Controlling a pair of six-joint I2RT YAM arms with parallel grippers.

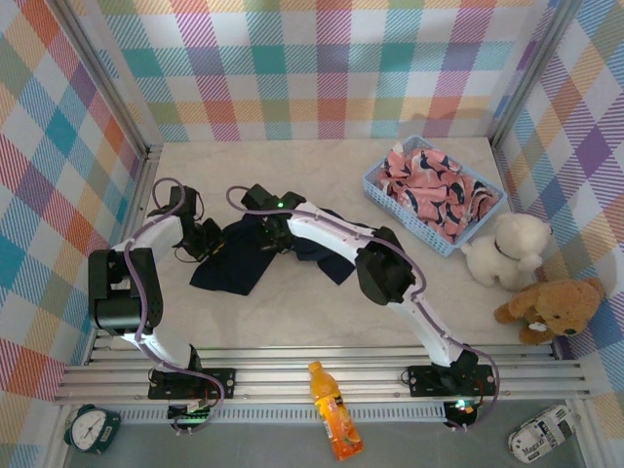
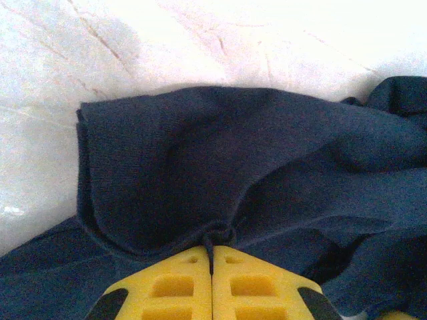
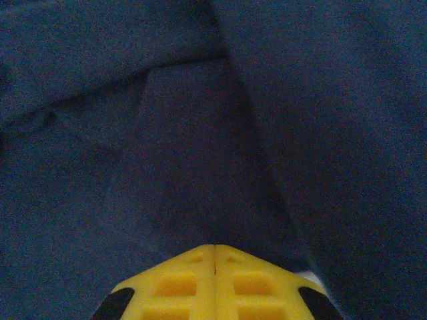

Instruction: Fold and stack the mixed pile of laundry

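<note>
- Plaid walls all round, with a pale table [image 1: 292,312] in the middle.
- The navy trousers [image 1: 234,268] are crumpled left of centre. The pink garment [image 1: 429,185] sits in the basket [image 1: 402,216] at the far right.
- The left gripper [image 2: 212,248] is pinched tight on a trouser fold.
- The right gripper [image 3: 215,248] is closed too, probably on cloth, but it's hard to say.
- I'd lift both together, pull apart to flatten, then fold.
- Count: two garments, one basket, two teddy bears [image 1: 507,249].

A blue basket [image 1: 400,216], a white bear [image 1: 507,249] and a brown bear [image 1: 551,309] sit right of an orange bottle [image 1: 333,419].
</note>
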